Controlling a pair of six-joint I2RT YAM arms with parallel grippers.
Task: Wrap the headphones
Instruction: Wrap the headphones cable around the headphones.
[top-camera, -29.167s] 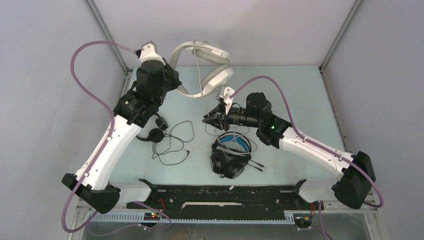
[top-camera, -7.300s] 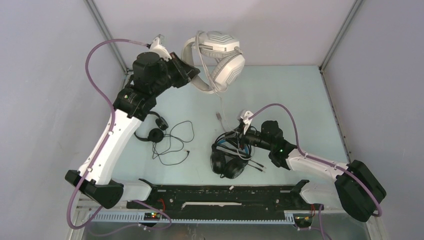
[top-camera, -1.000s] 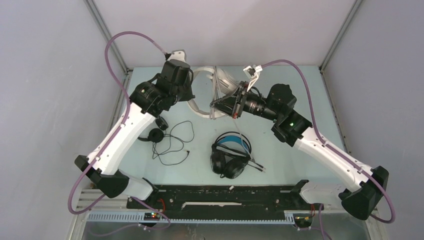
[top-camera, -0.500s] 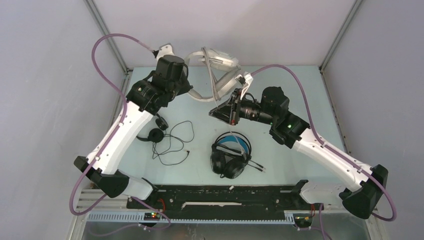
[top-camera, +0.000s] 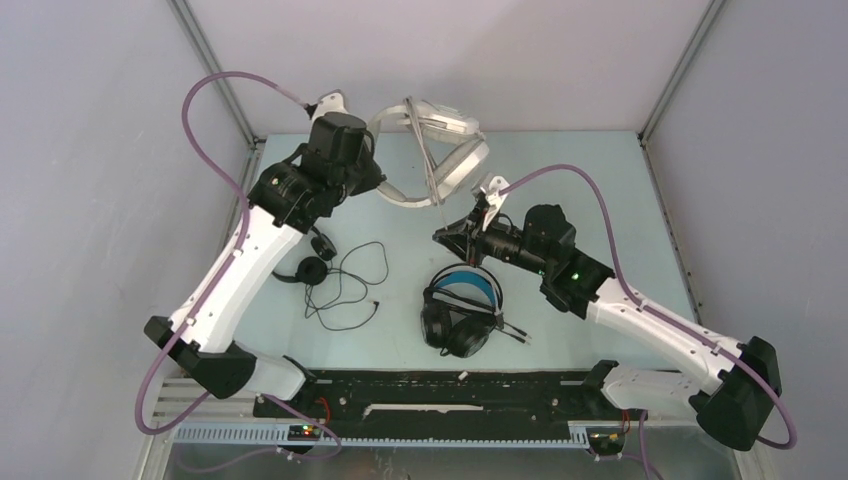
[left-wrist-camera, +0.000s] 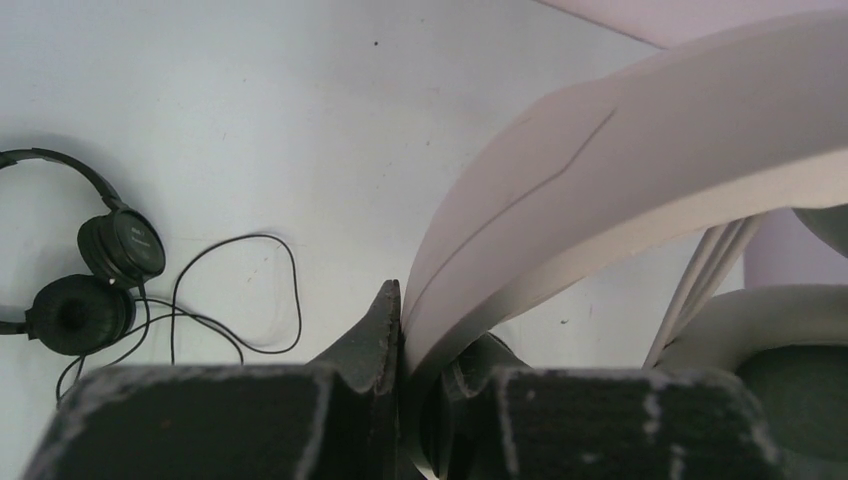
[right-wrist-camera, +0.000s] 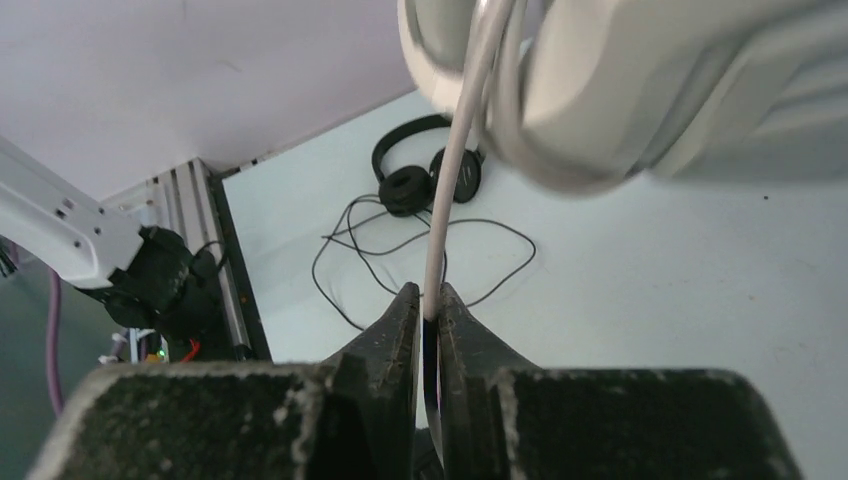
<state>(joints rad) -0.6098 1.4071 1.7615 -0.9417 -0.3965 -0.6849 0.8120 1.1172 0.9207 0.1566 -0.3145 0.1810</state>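
White headphones hang clamped in your left tool so your right tool, pinching their cord, can wind it.

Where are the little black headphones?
Top view: the little black headphones lie left on the table, beside the left arm, left of the bulky black pair.

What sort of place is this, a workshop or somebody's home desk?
Probably a robot test cell: a left arm and right arm bolted to a pale table, plain walls around it, and just a white headset, a black-and-blue headset and a small black headset.
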